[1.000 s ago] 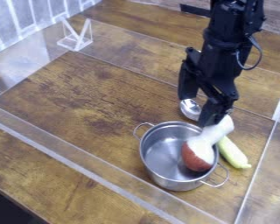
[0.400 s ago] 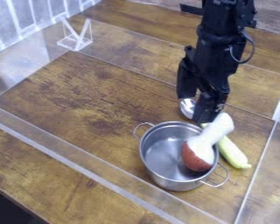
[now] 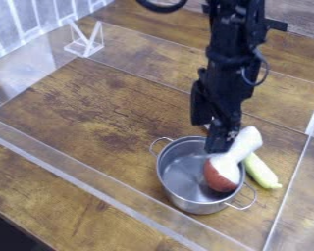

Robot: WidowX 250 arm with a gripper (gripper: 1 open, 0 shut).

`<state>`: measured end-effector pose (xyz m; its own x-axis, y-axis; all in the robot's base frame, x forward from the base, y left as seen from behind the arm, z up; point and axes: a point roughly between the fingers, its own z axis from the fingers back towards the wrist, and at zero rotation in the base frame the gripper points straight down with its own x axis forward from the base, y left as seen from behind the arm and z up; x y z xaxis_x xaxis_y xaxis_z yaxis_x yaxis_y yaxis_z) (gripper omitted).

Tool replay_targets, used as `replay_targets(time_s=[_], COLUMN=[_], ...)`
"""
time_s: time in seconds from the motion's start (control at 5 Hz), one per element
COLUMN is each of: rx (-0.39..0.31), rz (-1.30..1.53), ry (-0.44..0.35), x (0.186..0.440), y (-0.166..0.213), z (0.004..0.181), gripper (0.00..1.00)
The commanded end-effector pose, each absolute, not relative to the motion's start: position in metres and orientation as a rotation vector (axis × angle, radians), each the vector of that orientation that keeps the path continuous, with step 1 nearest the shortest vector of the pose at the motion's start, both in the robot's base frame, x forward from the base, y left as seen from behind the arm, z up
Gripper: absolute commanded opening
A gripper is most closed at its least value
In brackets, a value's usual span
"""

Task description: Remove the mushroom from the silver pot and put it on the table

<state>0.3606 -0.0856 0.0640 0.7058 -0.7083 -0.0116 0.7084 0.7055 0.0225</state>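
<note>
My hand is above the back rim of the silver pot, pointing down, beside the mushroom's stem. Hand state: released, jaws apart, nothing grasped.

The toy mushroom is in the pot, tilted. Its reddish-brown cap lies down inside, toward the side with the yellow-green vegetable; the thick white stem slants up and out over the rim (the paler end by far). Whether my fingers touch the stem, I cannot tell from this view.

The pot sits upright on the brown wood-plank surface, its two loop handles at opposite sides. The long vegetable lies on the planks just beside the pot. Clear acrylic walls edge the work area. A small white stand-like object is near the far corner, well apart from the pot.
</note>
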Motion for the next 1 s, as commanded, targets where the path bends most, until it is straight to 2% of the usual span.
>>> replay_targets(time_s=[0.0, 0.4, 0.6, 0.8], rx=[0.039, 0.044, 0.039, 0.038], rz=[-0.759, -0.659, -0.681, -0.705], ry=[-0.092, -0.077, -0.08, -0.082], x=[0.367, 0.372, 0.374, 0.376], y=[-0.071, -0.067, -0.074, -0.08], z=[0.09, 0.088, 0.093, 0.1], gripper=[1.0, 1.0, 0.0, 0.0])
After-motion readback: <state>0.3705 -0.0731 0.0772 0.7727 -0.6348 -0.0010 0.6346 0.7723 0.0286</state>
